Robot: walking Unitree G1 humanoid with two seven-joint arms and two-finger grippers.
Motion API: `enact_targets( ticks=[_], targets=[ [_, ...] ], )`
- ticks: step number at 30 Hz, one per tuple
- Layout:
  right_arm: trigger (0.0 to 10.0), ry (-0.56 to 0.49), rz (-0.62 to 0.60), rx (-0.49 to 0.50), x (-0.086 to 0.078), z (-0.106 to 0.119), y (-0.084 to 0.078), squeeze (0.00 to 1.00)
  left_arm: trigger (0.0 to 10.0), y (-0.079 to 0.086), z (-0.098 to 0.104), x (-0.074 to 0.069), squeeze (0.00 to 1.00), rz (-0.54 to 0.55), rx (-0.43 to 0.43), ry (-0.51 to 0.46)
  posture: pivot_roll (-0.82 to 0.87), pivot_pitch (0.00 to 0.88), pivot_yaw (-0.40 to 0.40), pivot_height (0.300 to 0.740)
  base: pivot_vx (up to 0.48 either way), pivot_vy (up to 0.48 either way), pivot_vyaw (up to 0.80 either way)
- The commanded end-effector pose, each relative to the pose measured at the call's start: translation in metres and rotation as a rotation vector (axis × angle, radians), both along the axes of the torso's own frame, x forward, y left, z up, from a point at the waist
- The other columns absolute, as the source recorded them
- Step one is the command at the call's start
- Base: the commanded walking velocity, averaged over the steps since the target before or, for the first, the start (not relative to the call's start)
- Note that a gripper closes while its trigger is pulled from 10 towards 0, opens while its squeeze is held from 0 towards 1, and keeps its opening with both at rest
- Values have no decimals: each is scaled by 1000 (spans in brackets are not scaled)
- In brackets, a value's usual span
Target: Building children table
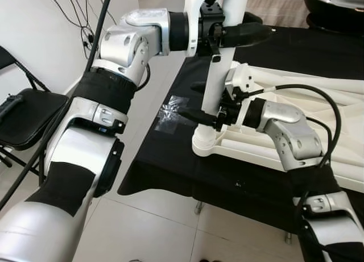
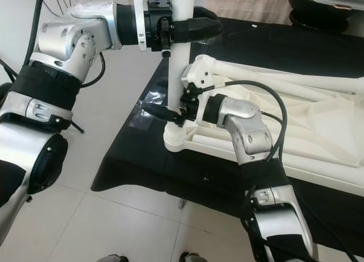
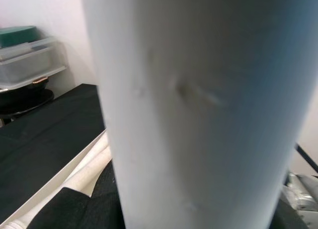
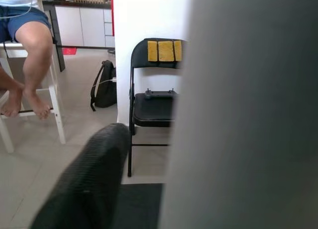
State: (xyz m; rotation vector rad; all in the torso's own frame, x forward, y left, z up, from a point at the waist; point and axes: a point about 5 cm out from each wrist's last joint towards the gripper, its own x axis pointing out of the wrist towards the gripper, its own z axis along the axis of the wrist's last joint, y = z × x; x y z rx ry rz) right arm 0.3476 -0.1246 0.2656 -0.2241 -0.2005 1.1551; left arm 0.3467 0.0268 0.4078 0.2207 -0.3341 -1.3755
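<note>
I see the white cylindrical plastic table leg (image 1: 219, 74) standing upright in the round corner socket (image 1: 206, 145) of the white plastic tabletop (image 2: 318, 131), which lies upside down on the black cloth-covered table (image 1: 170, 177). My left gripper (image 1: 230, 33) is clamped across the leg high up, its black fingers (image 2: 196, 28) wrapped on either side of the tube. My right gripper (image 1: 199, 115) sits low on the leg, just above the socket, one finger reaching past the leg's side; I think it is open around the leg, but its far finger is hidden. In the right wrist view a black folding chair (image 4: 154, 100) stands by the wall and a seated person's bare legs (image 4: 35, 65) show beside a white stool.
</note>
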Motion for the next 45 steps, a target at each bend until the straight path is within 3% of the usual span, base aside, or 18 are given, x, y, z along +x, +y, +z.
enact_targets(
  ticks=[1,12,13,18,19,21,22,23,25,32,38,39,41,42,45],
  targets=[
    [0,25,209,-45,-7,-9,25,0,0,-11,0,-5,0,-9,36,-28,77,170,22,740,0,0,0],
    [0,36,285,-57,-1,-12,23,0,0,-11,0,-6,0,-4,20,-33,64,179,14,740,0,0,0],
    [0,27,263,-55,-2,-16,21,0,10000,-10,0,-6,1000,6,10,-50,63,179,12,740,0,0,0],
    [0,16,116,-66,-5,-28,17,0,10000,-9,1,-5,1000,25,-15,-35,53,186,3,740,0,0,0],
    [0,43,-20,-52,-8,-37,18,0,10000,-8,1,-5,0,25,-17,-33,54,186,0,740,0,0,0],
    [0,43,-20,-52,-8,-37,18,0,10000,-8,1,-5,0,25,-17,-33,54,186,0,740,0,0,0],
    [0,5,-219,-73,-8,-45,17,0,10000,-8,2,-5,0,25,-17,-34,60,192,-12,740,0,0,0],
    [0,22,-426,-79,-21,-59,21,0,10000,-8,3,-6,0,27,-12,-33,73,190,-13,740,0,0,0],
    [0,73,-631,-51,-36,-70,23,0,10000,-5,3,-5,0,27,2,-29,44,196,6,740,0,0,0],
    [0,84,-661,1,-27,-59,26,0,10000,-6,-2,-6,0,12,22,-22,33,185,0,740,0,0,0],
    [0,82,-663,11,-29,-55,30,0,10000,-5,-3,-5,0,28,32,-23,35,182,0,740,0,0,0],
    [0,84,-683,11,-31,-54,31,0,3765,-5,-4,-5,0,29,38,-20,36,180,0,740,0,0,0],
    [0,85,-698,11,-33,-53,32,0,3765,-5,-4,-5,0,29,41,-17,35,178,1,740,0,0,0],
    [0,86,-708,12,-34,-53,33,0,0,-4,-5,-5,0,29,47,-17,35,178,1,740,0,0,0],
    [0,88,-714,10,-36,-51,35,0,0,-4,-5,-5,0,30,52,-18,34,177,1,740,0,0,0]
  ],
)
